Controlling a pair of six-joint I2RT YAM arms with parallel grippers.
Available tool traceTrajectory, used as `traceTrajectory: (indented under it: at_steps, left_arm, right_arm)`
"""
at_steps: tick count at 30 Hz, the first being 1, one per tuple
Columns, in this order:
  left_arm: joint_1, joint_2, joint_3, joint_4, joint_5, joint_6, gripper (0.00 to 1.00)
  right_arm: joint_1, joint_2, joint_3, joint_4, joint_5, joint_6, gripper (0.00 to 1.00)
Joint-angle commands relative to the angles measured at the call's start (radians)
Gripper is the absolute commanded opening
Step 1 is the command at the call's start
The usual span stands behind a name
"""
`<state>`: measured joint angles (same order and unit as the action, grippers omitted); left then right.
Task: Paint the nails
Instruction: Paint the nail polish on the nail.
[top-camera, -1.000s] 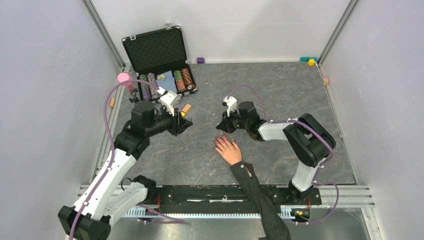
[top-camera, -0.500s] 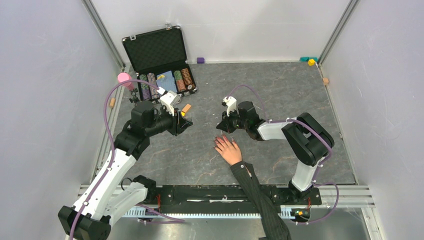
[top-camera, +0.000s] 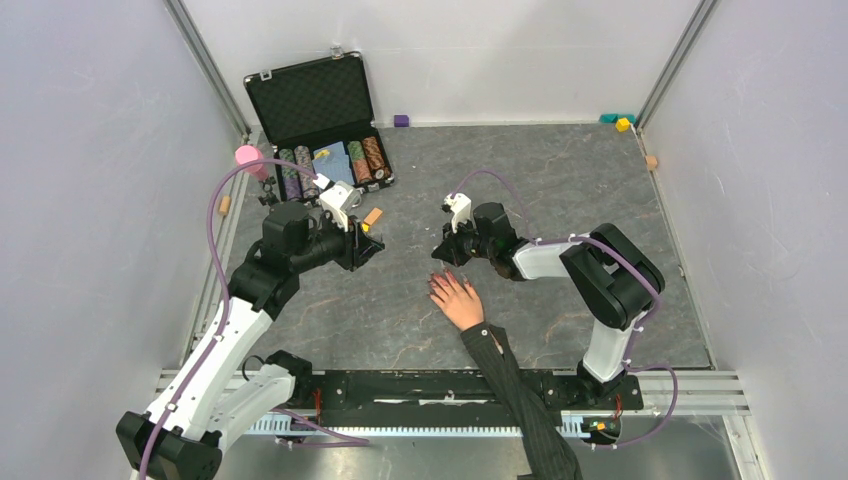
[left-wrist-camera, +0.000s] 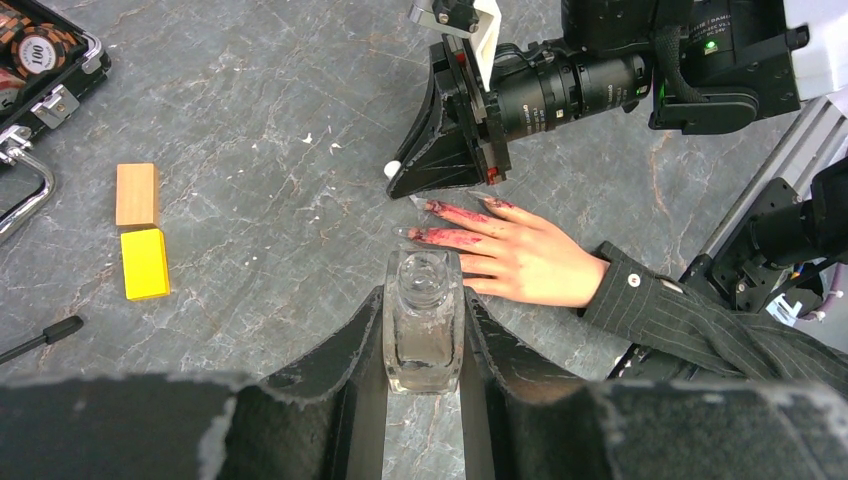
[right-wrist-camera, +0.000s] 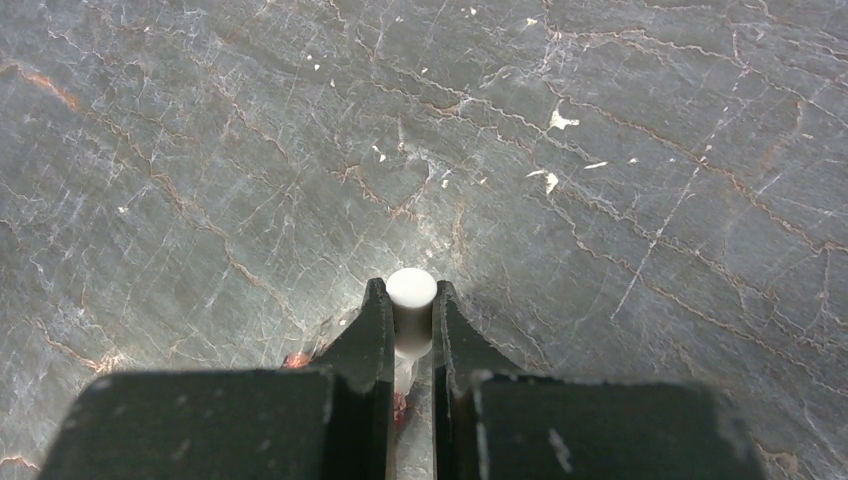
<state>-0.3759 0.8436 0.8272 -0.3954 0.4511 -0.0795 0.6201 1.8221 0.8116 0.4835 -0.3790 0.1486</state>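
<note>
A pale hand (top-camera: 460, 300) in a dark pinstriped sleeve (top-camera: 520, 395) lies flat on the grey table. Its reddish nails (left-wrist-camera: 436, 208) point at my right gripper (top-camera: 441, 256). That gripper is shut on a white brush cap (right-wrist-camera: 411, 298) and holds it low, just above the fingertips. Red smears (right-wrist-camera: 297, 358) show under its jaws. In the left wrist view the cap (left-wrist-camera: 393, 169) sits at the tip of the right gripper. My left gripper (left-wrist-camera: 423, 300) is shut on a small clear open bottle (left-wrist-camera: 423, 335), upright, just left of the hand.
An open black case of poker chips (top-camera: 320, 120) stands at the far left. A wooden block (left-wrist-camera: 137, 194) and a yellow block (left-wrist-camera: 145, 263) lie near the left gripper. A pink object (top-camera: 247, 155) is at the left edge. Small blocks (top-camera: 622, 123) sit at the far corner.
My right gripper has edged slightly left and away with the brush cap. The hand and the left arm have not moved.
</note>
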Motion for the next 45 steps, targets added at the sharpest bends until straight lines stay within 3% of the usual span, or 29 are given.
traceTrajectory:
  at_steps: [1, 30, 39, 45]
  left_arm:
    - [0.007, -0.014, -0.003, 0.015, -0.001, 0.038, 0.02]
    - [0.006, -0.018, -0.003, 0.012, -0.019, 0.043, 0.02]
    - [0.006, -0.014, 0.006, 0.055, -0.011, 0.015, 0.02]
    - [0.001, 0.017, 0.134, 0.085, 0.053, -0.040, 0.02]
  right_arm:
    - [0.004, 0.008, 0.032, 0.026, 0.018, -0.022, 0.00]
    - [-0.004, -0.033, 0.055, 0.043, 0.085, -0.014, 0.00]
    - [-0.020, -0.241, 0.016, -0.017, 0.108, -0.022, 0.00]
    - [-0.023, -0.449, 0.013, -0.165, 0.143, -0.069, 0.00]
